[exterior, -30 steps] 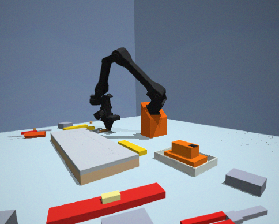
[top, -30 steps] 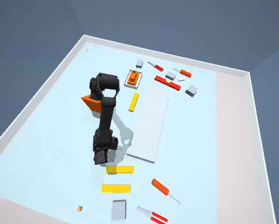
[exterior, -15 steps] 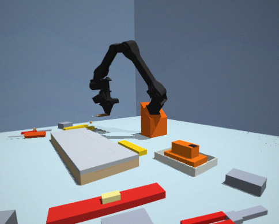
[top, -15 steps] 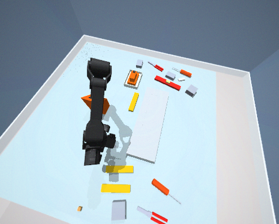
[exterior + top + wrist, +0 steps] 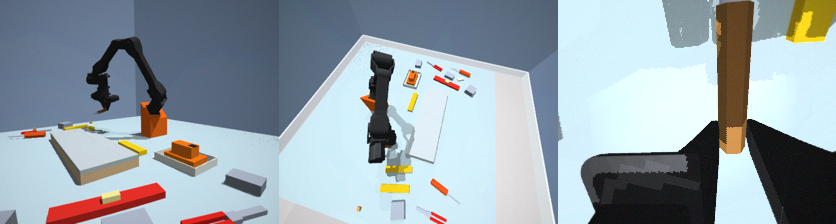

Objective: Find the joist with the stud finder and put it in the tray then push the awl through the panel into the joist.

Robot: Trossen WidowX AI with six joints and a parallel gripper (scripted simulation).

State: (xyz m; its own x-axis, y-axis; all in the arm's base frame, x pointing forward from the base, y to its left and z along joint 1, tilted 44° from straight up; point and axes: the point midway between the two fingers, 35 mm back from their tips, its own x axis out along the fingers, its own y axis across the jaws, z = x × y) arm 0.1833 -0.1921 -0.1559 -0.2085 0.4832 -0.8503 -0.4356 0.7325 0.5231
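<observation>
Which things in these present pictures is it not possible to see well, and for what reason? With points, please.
- Joist: hidden under the pale grey flat floor panel [image 5: 430, 124] [image 5: 92, 150] in top and exterior.
- Metal tip of the awl with brown wooden handle [image 5: 102, 111] [image 5: 734, 70]: cut off by the upper edge in wrist.
- Awl in top: mostly covered by the black arm.
- Red-handled tool [image 5: 202, 217]: cut off by the lower edge in exterior.

brown-handled awl (nearly level) aloft; orange stud finder in pale tray.

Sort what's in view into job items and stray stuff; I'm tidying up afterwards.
Job:
- brown-handled metal awl
- orange block-shaped stud finder
- shallow off-white tray
- flat pale-grey panel

Lying about:
- yellow bars
- red-handled tools
- grey blocks
</observation>
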